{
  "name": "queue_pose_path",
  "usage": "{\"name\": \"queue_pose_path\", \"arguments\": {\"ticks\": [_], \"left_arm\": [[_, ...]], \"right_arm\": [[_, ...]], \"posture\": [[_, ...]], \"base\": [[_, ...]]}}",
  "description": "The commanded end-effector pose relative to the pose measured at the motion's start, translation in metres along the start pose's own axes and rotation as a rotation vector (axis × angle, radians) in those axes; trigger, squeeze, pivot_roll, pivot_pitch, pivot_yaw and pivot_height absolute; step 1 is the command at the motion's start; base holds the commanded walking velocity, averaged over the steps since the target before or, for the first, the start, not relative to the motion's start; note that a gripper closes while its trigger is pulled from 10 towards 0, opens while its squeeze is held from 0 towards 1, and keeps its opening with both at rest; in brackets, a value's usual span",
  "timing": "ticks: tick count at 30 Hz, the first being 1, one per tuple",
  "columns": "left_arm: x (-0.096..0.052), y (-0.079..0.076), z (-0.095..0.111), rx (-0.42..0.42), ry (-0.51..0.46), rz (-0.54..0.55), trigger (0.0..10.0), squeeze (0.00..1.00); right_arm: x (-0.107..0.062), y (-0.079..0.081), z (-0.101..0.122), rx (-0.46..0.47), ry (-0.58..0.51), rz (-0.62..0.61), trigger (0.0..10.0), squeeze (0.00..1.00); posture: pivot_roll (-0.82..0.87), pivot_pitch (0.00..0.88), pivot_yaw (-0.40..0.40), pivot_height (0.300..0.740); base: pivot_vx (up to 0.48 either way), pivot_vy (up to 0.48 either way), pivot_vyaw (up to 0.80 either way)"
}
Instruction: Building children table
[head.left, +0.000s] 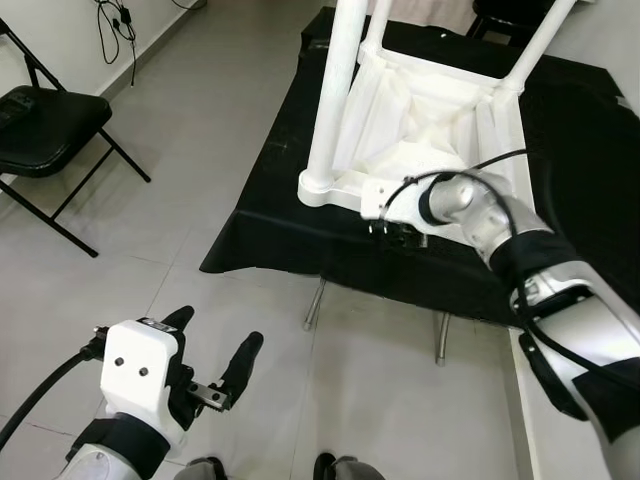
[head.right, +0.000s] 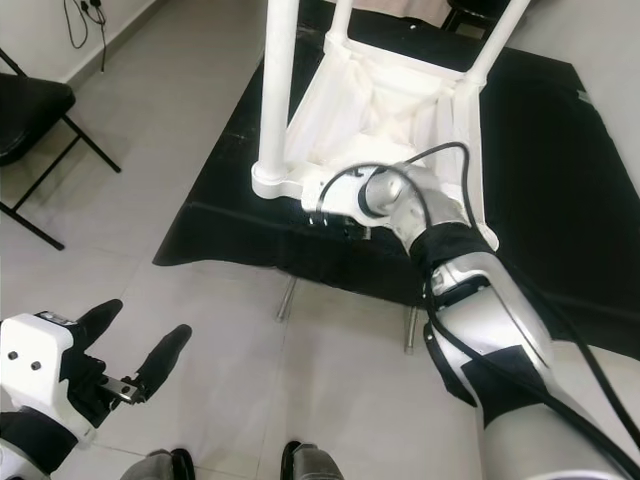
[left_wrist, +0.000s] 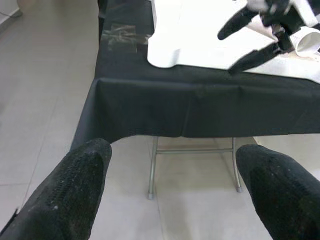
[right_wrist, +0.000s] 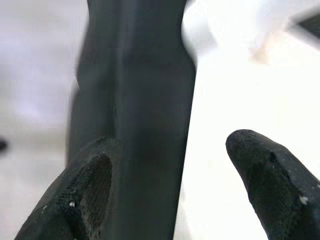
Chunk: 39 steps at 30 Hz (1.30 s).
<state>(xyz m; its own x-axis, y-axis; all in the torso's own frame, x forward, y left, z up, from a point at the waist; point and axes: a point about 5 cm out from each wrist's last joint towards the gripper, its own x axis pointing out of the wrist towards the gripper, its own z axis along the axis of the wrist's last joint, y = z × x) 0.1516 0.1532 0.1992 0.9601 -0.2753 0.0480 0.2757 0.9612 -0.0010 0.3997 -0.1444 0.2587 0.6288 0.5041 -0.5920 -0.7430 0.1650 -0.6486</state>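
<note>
Jaws wide on right gripper (left_wrist: 257, 35) beside upturned white table (head.left: 420, 120); left gripper (head.left: 215, 365) likewise wide.

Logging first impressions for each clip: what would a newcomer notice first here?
The white children's table, upside down on a black-draped table, legs pointing up. The right gripper reaches its near edge, jaws open. The left gripper hovers open over the floor, with a black folding chair off to the left.

From my head cameras I look steeply down on the draped table (head.left: 300, 240), both eyes sharing it, while my left wrist camera faces its front edge from low, and the right sits blurred-close above it.
</note>
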Motion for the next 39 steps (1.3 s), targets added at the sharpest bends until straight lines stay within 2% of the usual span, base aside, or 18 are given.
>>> {"name": "queue_pose_path", "arguments": {"ticks": [1, 6, 12, 14, 15, 16, 17, 18, 19, 20, 21, 22, 23, 24, 27, 28, 33, 39], "left_arm": [[-0.001, -0.001, -0.002, -0.019, 0.009, 0.001, 10.0, 0.0], [0.002, 0.003, -0.001, -0.025, -0.007, 0.018, 10.0, 0.0], [0.004, 0.007, 0.0, -0.023, -0.022, 0.035, 10.0, 0.0], [0.007, 0.011, 0.002, -0.014, -0.04, 0.061, 10.0, 0.0], [0.008, 0.014, 0.002, -0.012, -0.044, 0.075, 10.0, 0.0], [0.008, 0.014, 0.002, -0.012, -0.044, 0.075, 10.0, 0.0], [0.008, 0.017, 0.002, -0.009, -0.045, 0.085, 10.0, 0.0], [0.008, 0.017, 0.002, -0.009, -0.045, 0.085, 10.0, 0.0], [0.009, 0.02, 0.002, -0.002, -0.047, 0.098, 10.0, 0.0], [0.009, 0.02, 0.002, -0.002, -0.047, 0.098, 10.0, 0.0], [0.009, 0.021, 0.002, 0.003, -0.049, 0.107, 10.0, 0.0], [0.009, 0.021, 0.002, 0.003, -0.049, 0.107, 10.0, 0.0], [0.008, 0.023, 0.002, 0.005, -0.051, 0.118, 10.0, 0.0], [0.008, 0.023, 0.002, 0.005, -0.051, 0.118, 10.0, 0.0], [0.008, 0.024, -0.001, 0.007, -0.045, 0.116, 10.0, 0.0], [0.008, 0.024, -0.002, 0.005, -0.043, 0.114, 10.0, 0.0], [0.01, 0.028, -0.004, -0.021, -0.053, 0.118, 10.0, 0.0], [0.013, 0.03, -0.004, -0.065, -0.078, 0.122, 10.0, 0.0]], "right_arm": [[-0.003, 0.004, -0.002, 0.057, -0.061, 0.043, 10.0, 0.0], [-0.015, 0.007, -0.003, 0.099, -0.165, 0.084, 10.0, 0.0], [-0.021, 0.013, -0.008, 0.131, -0.211, 0.095, 10.0, 0.0], [-0.017, 0.016, -0.009, 0.204, -0.282, 0.003, 10.0, 0.0], [-0.008, 0.021, -0.011, 0.312, -0.316, -0.077, 10.0, 0.0], [-0.008, 0.021, -0.011, 0.312, -0.316, -0.077, 10.0, 0.0], [0.0, 0.027, -0.012, 0.417, -0.354, -0.138, 10.0, 0.0], [0.0, 0.027, -0.012, 0.417, -0.354, -0.138, 10.0, 0.0], [0.01, 0.041, -0.008, 0.541, -0.445, -0.213, 10.0, 0.0], [0.01, 0.041, -0.008, 0.541, -0.445, -0.213, 10.0, 0.0], [0.014, 0.051, -0.006, 0.626, -0.502, -0.26, 10.0, 0.0], [0.014, 0.051, -0.006, 0.626, -0.502, -0.26, 10.0, 0.0], [0.017, 0.061, -0.002, 0.717, -0.568, -0.305, 10.0, 0.0], [0.017, 0.061, -0.002, 0.717, -0.568, -0.305, 10.0, 0.0], [0.021, 0.094, 0.006, 0.835, -0.683, -0.428, 10.0, 0.0], [0.02, 0.098, 0.006, 0.847, -0.686, -0.444, 10.0, 0.0], [0.02, 0.095, 0.006, 0.894, -0.714, -0.447, 10.0, 0.0], [0.019, 0.099, 0.012, 0.918, -0.697, -0.458, 10.0, 0.0]], "posture": [[-0.07, 0.201, -0.141, 0.74], [-0.08, 0.186, -0.139, 0.74], [-0.09, 0.177, -0.137, 0.74], [-0.09, 0.166, -0.137, 0.74], [-0.08, 0.163, -0.133, 0.74], [-0.08, 0.163, -0.133, 0.74], [-0.08, 0.161, -0.132, 0.74], [-0.08, 0.161, -0.132, 0.74], [-0.07, 0.156, -0.126, 0.74], [-0.07, 0.156, -0.126, 0.74], [-0.07, 0.156, -0.126, 0.74], [-0.07, 0.156, -0.126, 0.74], [-0.07, 0.146, -0.12, 0.74], [-0.07, 0.146, -0.12, 0.74], [-0.07, 0.14, -0.112, 0.74], [-0.07, 0.14, -0.112, 0.74], [-0.08, 0.137, -0.11, 0.74], [-0.08, 0.13, -0.115, 0.74]], "base": [[0.0, 0.0, 0.0], [0.0, 0.0, 0.0], [0.0, 0.0, 0.0], [0.0, 0.0, 0.0], [0.0, 0.0, 0.0], [0.0, 0.0, 0.0], [0.0, 0.0, 0.0], [0.0, 0.0, 0.0], [0.0, 0.0, 0.0], [0.0, 0.0, 0.0], [0.0, 0.0, 0.0], [0.0, 0.0, 0.0], [0.0, 0.0, 0.0], [0.0, 0.0, 0.0], [0.0, -0.305, 0.0], [0.0, -0.458, 0.0], [0.0, -0.458, 0.0], [0.0, -0.305, 0.0]]}}
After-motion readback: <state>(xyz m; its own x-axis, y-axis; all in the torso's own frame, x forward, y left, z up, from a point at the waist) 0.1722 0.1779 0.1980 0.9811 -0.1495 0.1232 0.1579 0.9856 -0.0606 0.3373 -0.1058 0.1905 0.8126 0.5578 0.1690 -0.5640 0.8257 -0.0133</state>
